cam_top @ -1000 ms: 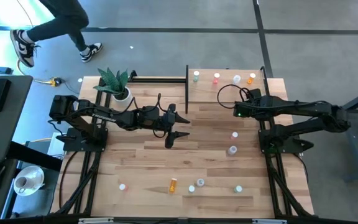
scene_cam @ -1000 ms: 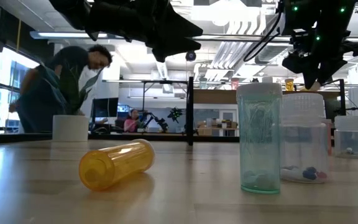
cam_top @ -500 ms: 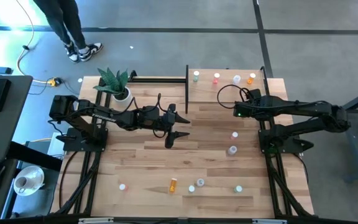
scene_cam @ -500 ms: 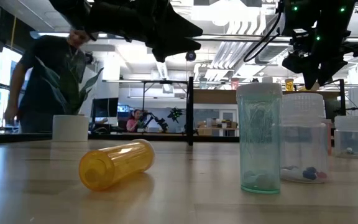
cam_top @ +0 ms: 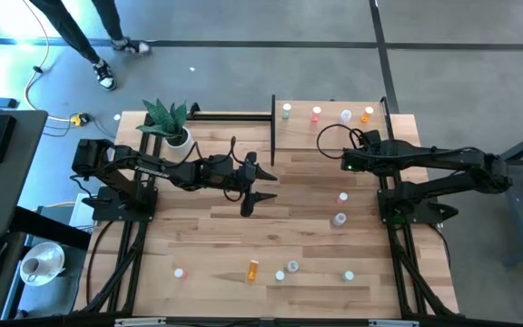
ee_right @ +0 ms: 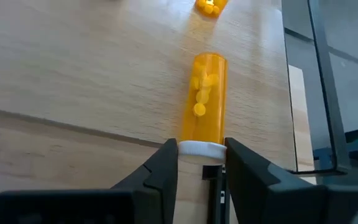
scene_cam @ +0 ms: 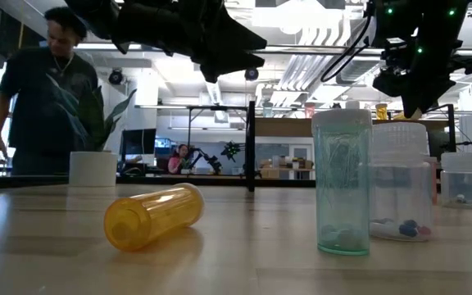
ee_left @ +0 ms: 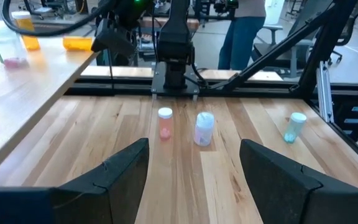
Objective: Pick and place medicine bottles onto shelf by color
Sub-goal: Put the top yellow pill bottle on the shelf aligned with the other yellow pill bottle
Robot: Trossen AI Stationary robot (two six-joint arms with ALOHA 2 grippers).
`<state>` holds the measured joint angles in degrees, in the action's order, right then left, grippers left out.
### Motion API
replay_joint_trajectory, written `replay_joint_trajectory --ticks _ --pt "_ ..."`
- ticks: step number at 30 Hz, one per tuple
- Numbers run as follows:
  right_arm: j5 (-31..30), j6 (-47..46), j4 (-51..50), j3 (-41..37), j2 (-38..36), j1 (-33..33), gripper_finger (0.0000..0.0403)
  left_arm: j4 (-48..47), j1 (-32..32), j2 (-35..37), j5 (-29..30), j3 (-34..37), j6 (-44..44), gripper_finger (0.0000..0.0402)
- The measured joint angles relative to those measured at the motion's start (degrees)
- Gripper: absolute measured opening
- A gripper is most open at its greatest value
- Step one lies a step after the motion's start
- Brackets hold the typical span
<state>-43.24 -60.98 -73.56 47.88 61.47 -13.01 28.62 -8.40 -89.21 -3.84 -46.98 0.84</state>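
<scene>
- two dark, matte black jointed arms, left arm (cam_top: 166, 169) and right arm (cam_top: 443, 163), on black frame bases
- black cables loop along both arms
- small green light glows near the right wrist
- gripper fingers are black, flat, angular wedges

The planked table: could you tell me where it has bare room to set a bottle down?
Bare planks lie between the white plant pot, the open left gripper and the front row of small bottles. It is crowded along that row and around the two pale-capped bottles right of centre.
</scene>
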Motion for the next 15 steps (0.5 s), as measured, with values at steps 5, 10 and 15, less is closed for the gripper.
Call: replay_joint_trajectory --ticks 5,10,15 --pt "2.08 1.94 0.04 0.02 -0.06 3.85 0.0099 -2.37 -0.04 0.00 -0.01 0.00 1.94 0.0241" --pt "5.78 1.95 1.61 0.02 -0.06 10.73 0.0099 -3.07 -0.07 0.00 -0.02 0.02 2.77 0.0241" --pt "6.77 2.57 4.70 0.02 -0.04 17.20 0.0099 -3.15 -0.07 0.00 0.00 0.02 4.04 0.0241"
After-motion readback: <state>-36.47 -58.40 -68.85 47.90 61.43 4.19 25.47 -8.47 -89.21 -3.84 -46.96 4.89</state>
